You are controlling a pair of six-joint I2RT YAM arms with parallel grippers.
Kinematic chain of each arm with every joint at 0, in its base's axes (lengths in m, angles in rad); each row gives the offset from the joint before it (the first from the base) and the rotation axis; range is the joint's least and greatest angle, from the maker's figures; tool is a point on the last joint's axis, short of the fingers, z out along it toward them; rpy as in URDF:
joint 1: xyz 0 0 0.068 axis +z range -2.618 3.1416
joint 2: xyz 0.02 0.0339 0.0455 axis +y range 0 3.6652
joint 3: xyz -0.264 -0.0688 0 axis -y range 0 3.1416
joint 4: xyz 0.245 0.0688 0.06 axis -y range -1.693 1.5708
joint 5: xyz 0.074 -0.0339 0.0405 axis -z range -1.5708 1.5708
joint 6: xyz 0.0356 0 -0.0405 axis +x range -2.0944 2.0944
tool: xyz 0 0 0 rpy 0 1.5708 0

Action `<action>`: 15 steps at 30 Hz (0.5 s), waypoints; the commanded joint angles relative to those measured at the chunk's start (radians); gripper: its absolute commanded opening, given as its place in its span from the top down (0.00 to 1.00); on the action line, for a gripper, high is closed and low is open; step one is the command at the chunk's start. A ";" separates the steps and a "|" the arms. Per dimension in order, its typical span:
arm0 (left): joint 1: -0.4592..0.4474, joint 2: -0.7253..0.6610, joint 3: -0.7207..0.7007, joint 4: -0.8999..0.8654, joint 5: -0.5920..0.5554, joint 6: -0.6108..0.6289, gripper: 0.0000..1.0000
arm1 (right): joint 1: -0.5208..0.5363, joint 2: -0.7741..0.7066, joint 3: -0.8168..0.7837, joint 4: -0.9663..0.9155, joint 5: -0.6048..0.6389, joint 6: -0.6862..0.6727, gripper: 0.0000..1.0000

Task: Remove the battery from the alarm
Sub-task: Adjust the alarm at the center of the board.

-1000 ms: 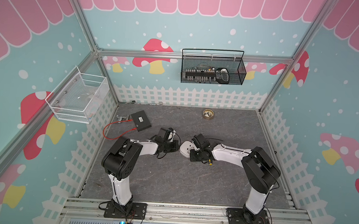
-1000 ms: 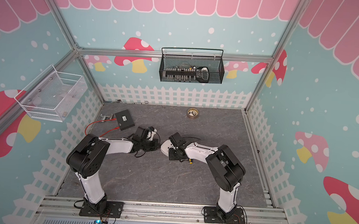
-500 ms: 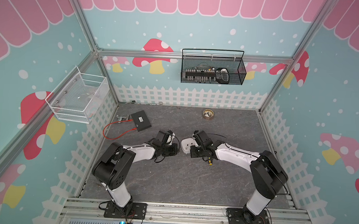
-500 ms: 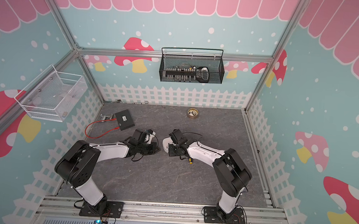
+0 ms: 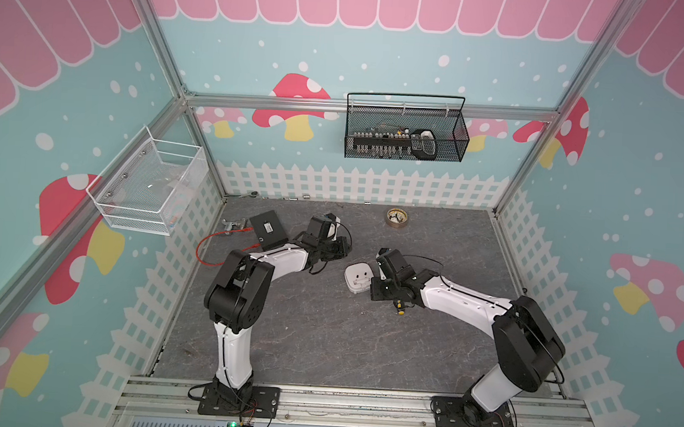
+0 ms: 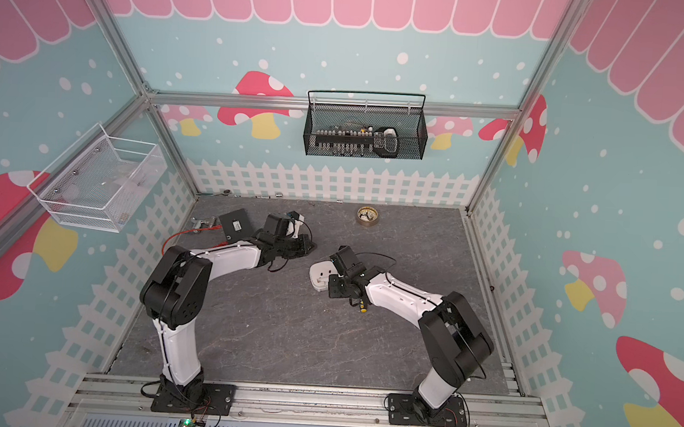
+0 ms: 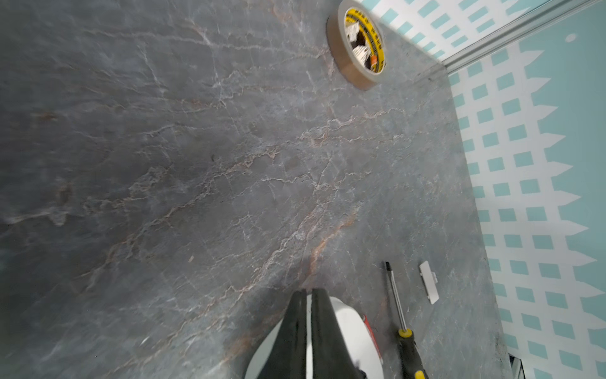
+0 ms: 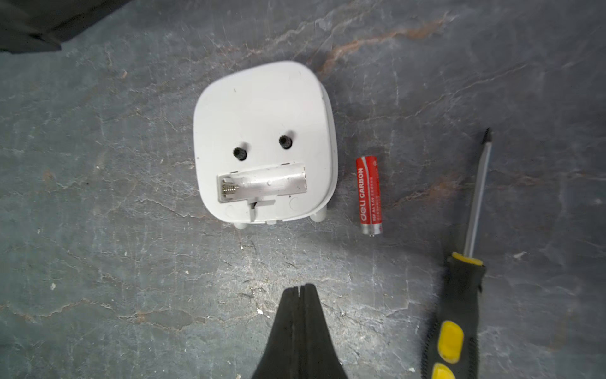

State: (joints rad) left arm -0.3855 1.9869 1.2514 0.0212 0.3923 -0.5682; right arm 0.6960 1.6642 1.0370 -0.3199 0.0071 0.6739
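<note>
Plainly, the battery (image 8: 370,195) is out of the alarm (image 8: 264,141) and lies flat on the desk (image 8: 131,279) just beside the alarm's right side, apart from it, between it and the screwdriver (image 8: 465,295). Its long axis runs roughly front to back in the scene, along the alarm's edge and crosswise to the open recess (image 8: 262,185). The metallic end points to the near side, the way the alarm's small feet point. The alarm lies face down near the middle of the desk, and its recess holds only a spring contact. The right fingers (image 8: 288,315) are pressed together and empty, pointing at the alarm from the right. The left fingers (image 7: 295,321) are closed to a thin slit with nothing between them, at the alarm's far left. A small white cover (image 7: 429,286) lies to the right of the screwdriver. On the far wall a black wire basket (image 5: 454,148) holds a row of small parts and a black device. I cannot make out what is in the white mesh basket (image 5: 129,205) on the left wall.
</note>
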 commanded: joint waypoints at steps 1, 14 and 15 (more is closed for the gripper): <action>0.005 0.052 0.040 -0.018 0.046 0.014 0.90 | 0.000 0.051 0.003 0.030 -0.020 0.009 1.00; 0.006 0.046 -0.018 0.007 0.109 0.018 0.91 | -0.042 0.201 0.125 0.033 -0.034 -0.045 1.00; 0.007 0.041 -0.030 0.010 0.108 0.018 0.91 | -0.044 0.208 0.127 0.033 -0.035 -0.047 1.00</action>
State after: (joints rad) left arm -0.3817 2.0575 1.2514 0.0200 0.4740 -0.5678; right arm 0.6609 1.8439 1.1412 -0.2893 -0.0208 0.6487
